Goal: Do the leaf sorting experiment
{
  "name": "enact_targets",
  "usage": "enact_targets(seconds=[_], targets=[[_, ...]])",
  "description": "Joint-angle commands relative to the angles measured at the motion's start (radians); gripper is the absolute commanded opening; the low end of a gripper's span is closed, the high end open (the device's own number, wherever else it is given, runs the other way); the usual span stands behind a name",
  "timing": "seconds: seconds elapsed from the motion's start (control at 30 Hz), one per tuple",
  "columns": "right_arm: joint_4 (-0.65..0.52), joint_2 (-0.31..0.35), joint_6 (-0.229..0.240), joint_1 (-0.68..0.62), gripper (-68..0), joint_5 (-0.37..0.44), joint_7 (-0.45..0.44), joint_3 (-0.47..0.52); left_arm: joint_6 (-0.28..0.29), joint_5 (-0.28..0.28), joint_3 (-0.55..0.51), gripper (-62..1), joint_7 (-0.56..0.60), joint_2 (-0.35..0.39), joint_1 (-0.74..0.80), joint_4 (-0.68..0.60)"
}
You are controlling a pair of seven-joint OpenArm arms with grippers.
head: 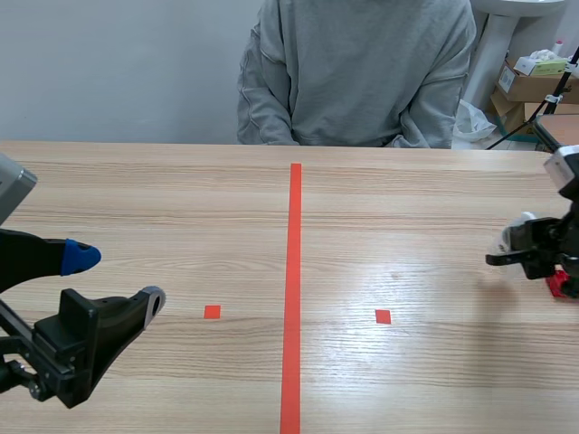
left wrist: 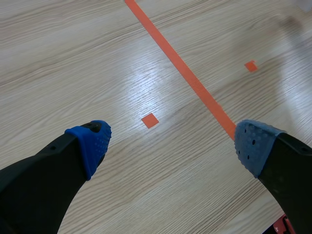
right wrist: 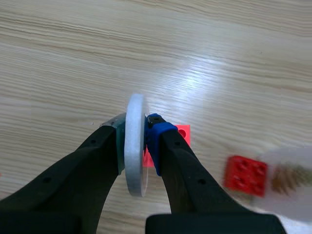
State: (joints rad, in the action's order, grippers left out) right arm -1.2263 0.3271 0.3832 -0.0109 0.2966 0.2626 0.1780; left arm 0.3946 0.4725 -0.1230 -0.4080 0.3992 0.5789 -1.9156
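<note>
My right gripper [right wrist: 136,129] is shut on a white round disc [right wrist: 134,105], held on edge between its pads above the wooden table. In the scene view that gripper [head: 508,251] sits low at the far right with the white disc [head: 517,226] at its tip. Under and beside it lie a red studded brick [right wrist: 245,174] and a second red brick [right wrist: 184,131], half hidden by a finger. A blurred pale dish with something brown on it [right wrist: 287,180] lies beside the bricks. My left gripper [head: 118,278] [left wrist: 173,146] hangs open over bare table at the near left, with nothing between its fingers.
A person in a grey sweatshirt [head: 357,72] sits across the table, hands out of sight. Cardboard boxes [head: 534,81] stand off the table at the back right. The red bricks [head: 561,283] sit near the right edge.
</note>
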Motion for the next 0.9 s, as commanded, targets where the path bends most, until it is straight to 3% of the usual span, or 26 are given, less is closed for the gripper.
enact_targets(seconds=[0.0,0.2,0.37,0.47,0.63,0.87], targets=[[-0.016,0.021,-0.022,0.004,-66.2,0.007,0.0,0.021,0.001,0.006,-0.001,-6.7,0.014,-0.005,0.0,-0.023],[-0.016,0.023,-0.127,-0.022,-66.2,0.001,0.02,0.066,0.001,0.006,-0.001,-6.7,0.014,-0.005,0.0,-0.023],[0.009,0.024,-0.158,-0.025,-66.2,-0.01,0.011,0.066,0.001,0.006,-0.001,-6.7,0.014,-0.005,0.0,-0.023],[0.027,0.024,-0.146,-0.025,-66.2,-0.009,-0.01,0.063,0.001,0.006,-0.001,-6.7,0.014,-0.005,0.0,-0.023],[0.037,0.024,-0.032,-0.025,-66.2,0.003,-0.029,0.063,0.001,0.006,-0.001,-6.7,0.014,-0.005,0.0,-0.023],[0.043,0.016,-0.035,-0.026,-64.3,0.003,-0.029,0.063,0.001,0.006,-0.001,-6.7,0.014,-0.005,0.0,-0.023]])
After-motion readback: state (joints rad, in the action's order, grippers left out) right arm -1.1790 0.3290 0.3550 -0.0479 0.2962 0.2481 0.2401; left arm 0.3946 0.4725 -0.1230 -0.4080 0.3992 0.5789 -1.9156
